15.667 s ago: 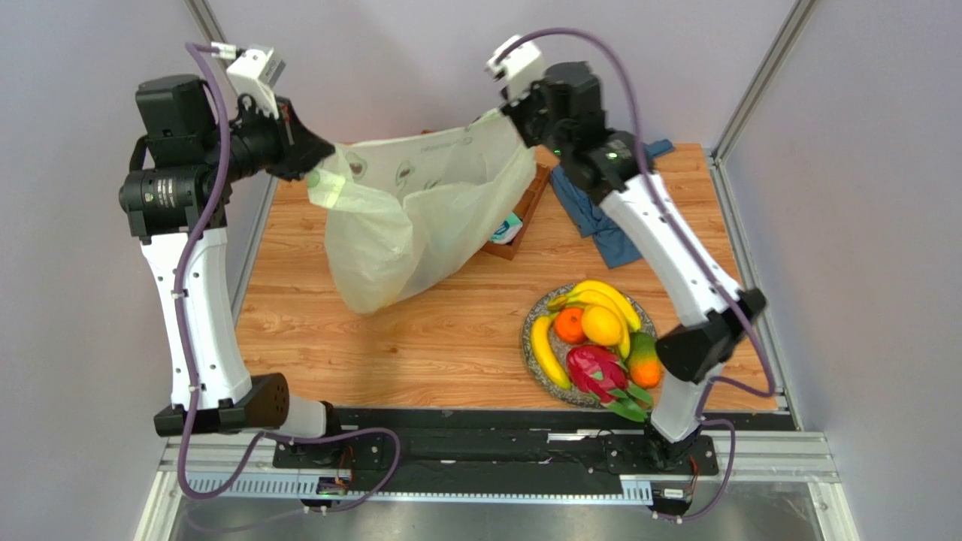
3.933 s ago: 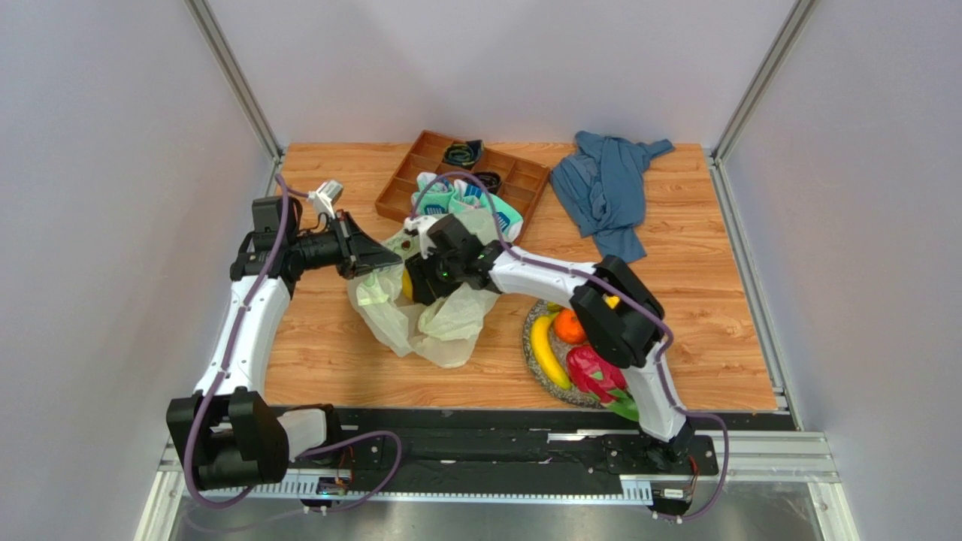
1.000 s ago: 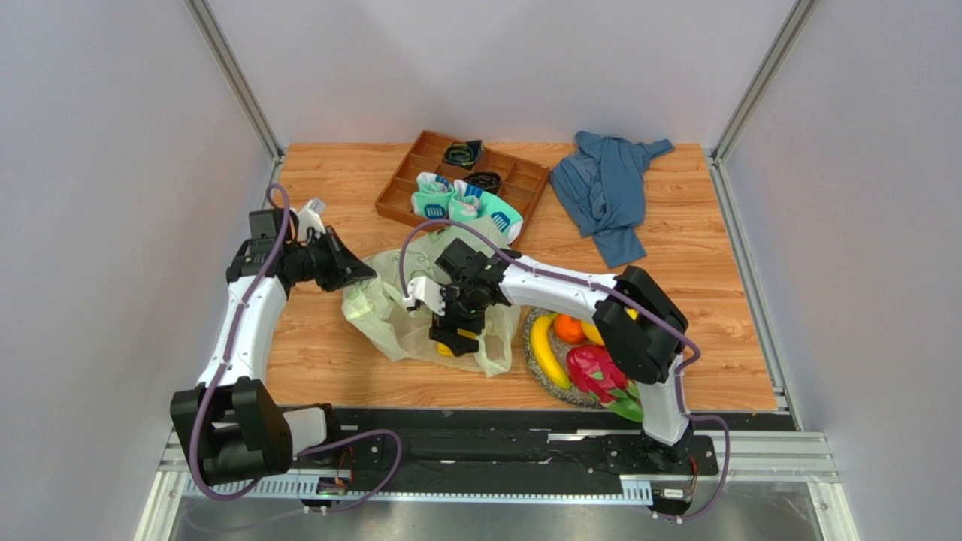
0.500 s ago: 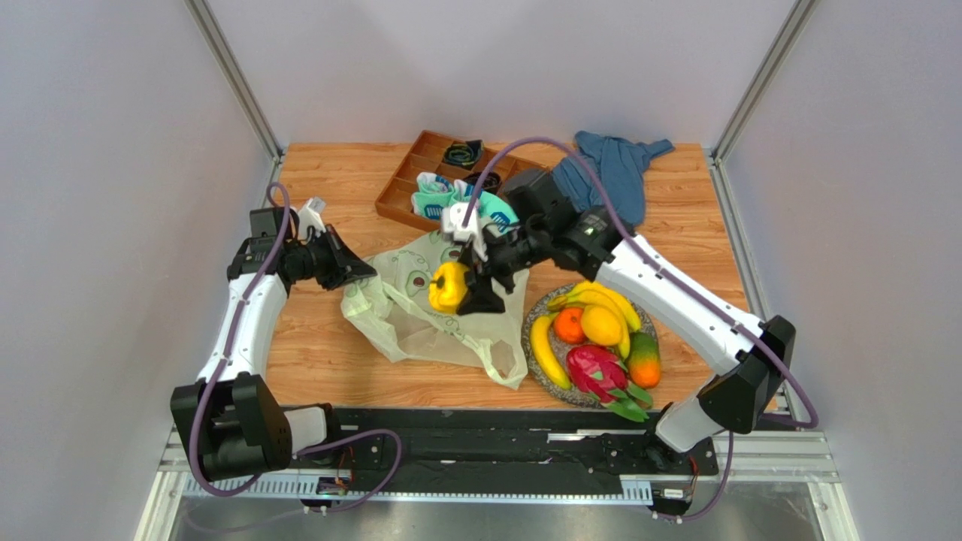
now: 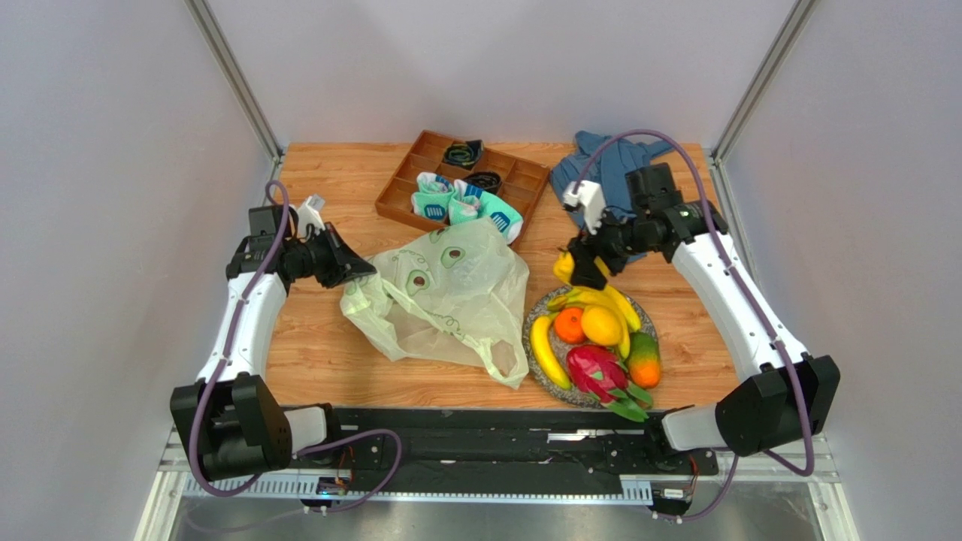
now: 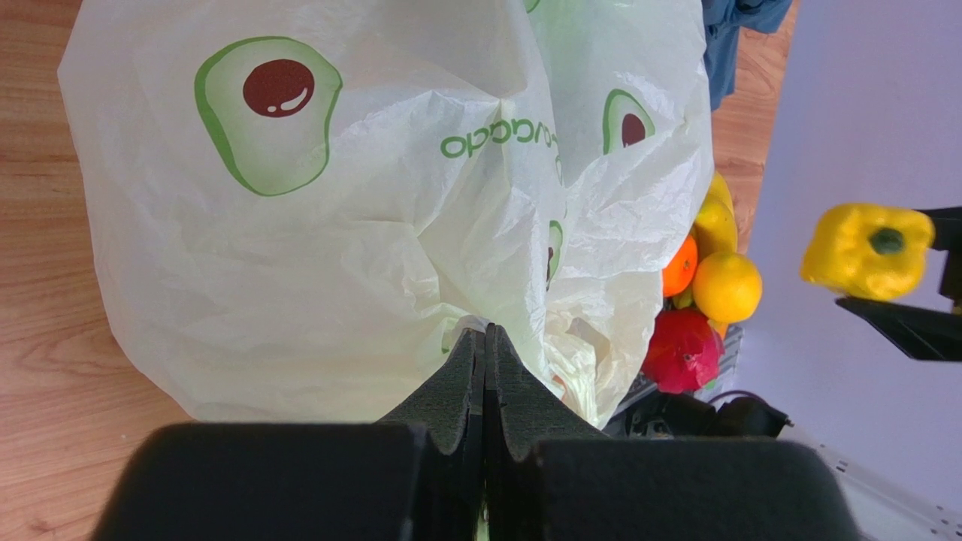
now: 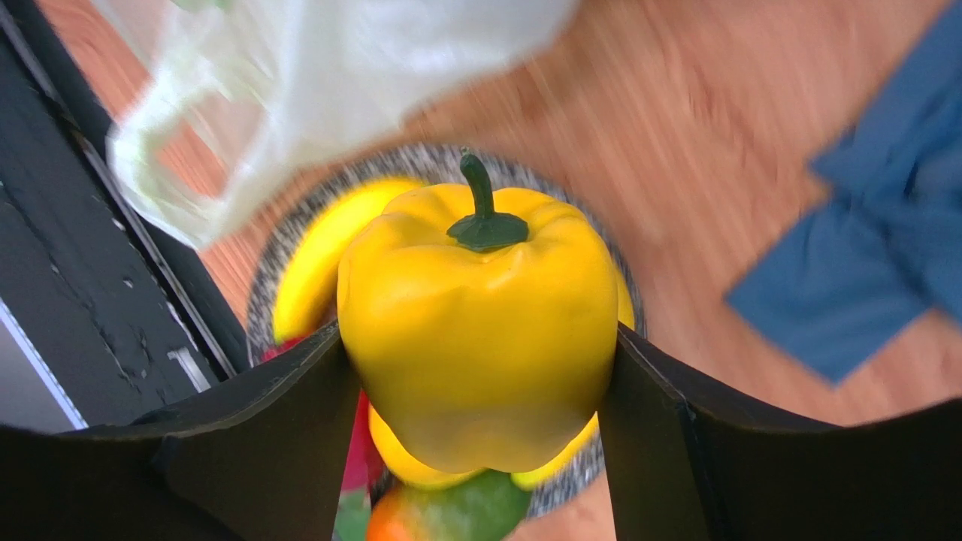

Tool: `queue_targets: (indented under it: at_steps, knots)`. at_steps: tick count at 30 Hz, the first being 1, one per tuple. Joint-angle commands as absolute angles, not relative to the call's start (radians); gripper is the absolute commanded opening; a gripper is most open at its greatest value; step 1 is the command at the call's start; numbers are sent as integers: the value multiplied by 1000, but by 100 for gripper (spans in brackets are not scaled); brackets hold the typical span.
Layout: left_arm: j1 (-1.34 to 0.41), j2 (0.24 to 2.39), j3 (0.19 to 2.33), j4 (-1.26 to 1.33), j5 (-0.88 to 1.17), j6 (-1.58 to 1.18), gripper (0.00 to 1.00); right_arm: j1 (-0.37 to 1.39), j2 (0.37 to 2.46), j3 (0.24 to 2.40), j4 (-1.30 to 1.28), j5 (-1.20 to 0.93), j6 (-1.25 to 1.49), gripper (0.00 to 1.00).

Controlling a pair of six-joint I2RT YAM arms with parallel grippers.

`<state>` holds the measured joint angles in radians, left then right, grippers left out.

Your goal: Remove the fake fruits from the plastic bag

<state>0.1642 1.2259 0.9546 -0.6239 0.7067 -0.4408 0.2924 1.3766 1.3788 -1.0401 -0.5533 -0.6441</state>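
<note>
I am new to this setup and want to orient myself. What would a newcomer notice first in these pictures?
The bright yellow pepper stands out, clamped in the right gripper over the far side of the plate of fake fruits at the near right. Next comes the pale plastic bag with avocado prints, slumped mid-table, its left corner pinched by the shut left gripper.

the left arm (image 5: 243,327) lies low and reaches to the left edge of the plastic bag (image 5: 452,299). the left gripper (image 5: 359,271) is squeezed tight on the bag's edge there. the right arm (image 5: 734,304) stretches out to the right of the bag. the right gripper (image 5: 578,271) holds a yellow pepper (image 7: 480,338) between its fingers.
</note>
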Motion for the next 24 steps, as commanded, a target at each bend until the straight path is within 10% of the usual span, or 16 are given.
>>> queue_targets:
  at_steps: [1,11,24]
  knots:
    - [163,1189,976,-615,724,-446,0,213,1318,1304,-1158,-468,-723,61]
    - [169,1189,982,-614,729,-456,0,483,1281,1281,-1094,-267,-531,59]
    - [175,1172,950,-610,732,-462,0,-30,1365,1158,-1005,-216,-521,58]
